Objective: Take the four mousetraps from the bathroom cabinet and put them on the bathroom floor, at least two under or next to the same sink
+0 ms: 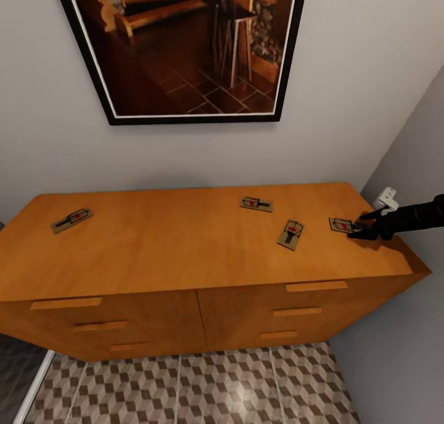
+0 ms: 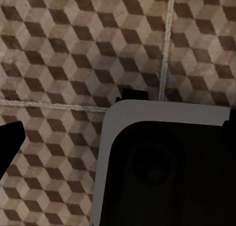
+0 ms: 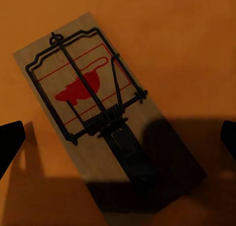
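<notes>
Four mousetraps lie on top of the orange-brown cabinet (image 1: 185, 239): one at the far left (image 1: 72, 219), one toward the back (image 1: 256, 204), one in the right middle (image 1: 291, 234), and one at the right end (image 1: 341, 225). My right gripper (image 1: 365, 225) reaches in from the right, open, with its fingers spread at that rightmost trap's edge. In the right wrist view this mousetrap (image 3: 93, 103) lies flat between the open fingertips (image 3: 10, 142), not gripped. My left gripper (image 2: 118, 137) hangs open over the bathroom floor (image 2: 73, 53).
A large framed picture (image 1: 185, 48) hangs on the wall behind the cabinet. A grey side wall closes the right. Patterned tiles (image 1: 203, 387) lie before the drawers, and a dark floor strip (image 1: 15, 362) runs at the left.
</notes>
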Controlling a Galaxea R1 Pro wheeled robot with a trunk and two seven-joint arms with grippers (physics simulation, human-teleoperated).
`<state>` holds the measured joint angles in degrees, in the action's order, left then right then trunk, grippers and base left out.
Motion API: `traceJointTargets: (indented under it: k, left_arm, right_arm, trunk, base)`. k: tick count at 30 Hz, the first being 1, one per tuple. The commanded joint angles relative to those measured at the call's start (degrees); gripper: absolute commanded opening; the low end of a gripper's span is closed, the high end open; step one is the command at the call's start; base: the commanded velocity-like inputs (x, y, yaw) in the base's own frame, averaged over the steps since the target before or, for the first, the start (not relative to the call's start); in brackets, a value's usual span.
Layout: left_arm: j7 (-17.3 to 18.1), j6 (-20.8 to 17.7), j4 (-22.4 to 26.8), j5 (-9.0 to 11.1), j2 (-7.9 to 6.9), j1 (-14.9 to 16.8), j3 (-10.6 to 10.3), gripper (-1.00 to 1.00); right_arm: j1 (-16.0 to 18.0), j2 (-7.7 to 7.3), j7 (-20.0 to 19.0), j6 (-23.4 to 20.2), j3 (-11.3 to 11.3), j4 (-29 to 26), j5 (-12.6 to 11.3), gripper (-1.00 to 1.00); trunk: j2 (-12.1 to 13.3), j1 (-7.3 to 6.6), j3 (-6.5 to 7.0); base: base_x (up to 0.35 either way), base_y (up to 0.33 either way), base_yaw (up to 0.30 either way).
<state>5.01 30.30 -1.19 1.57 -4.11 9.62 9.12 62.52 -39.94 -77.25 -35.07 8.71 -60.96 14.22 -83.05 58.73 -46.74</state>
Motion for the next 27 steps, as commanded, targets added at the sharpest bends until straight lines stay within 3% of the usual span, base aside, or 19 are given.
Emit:
traceJointTargets:
  k: [1, 27]
  left_arm:
    - [0.52, 0.19, -0.13, 0.18, -0.02, 0.05, 0.46, 1.0]
    - [0.52, 0.19, -0.13, 0.19, -0.02, 0.05, 0.46, 1.0]
  right_arm:
    - [0.06, -0.03, -0.27, -0.52, 0.08, -0.05, 0.24, 1.0]
    - [0.06, -0.05, -0.27, -0.27, 0.16, 0.05, 0.37, 1.0]
  trunk:
    - [-0.02, 0.0, -0.04]
    - [-0.02, 0.0, -0.29]
  base:
    - [0.0, 0.0, 0.0]
    - [0.0, 0.0, 0.0]
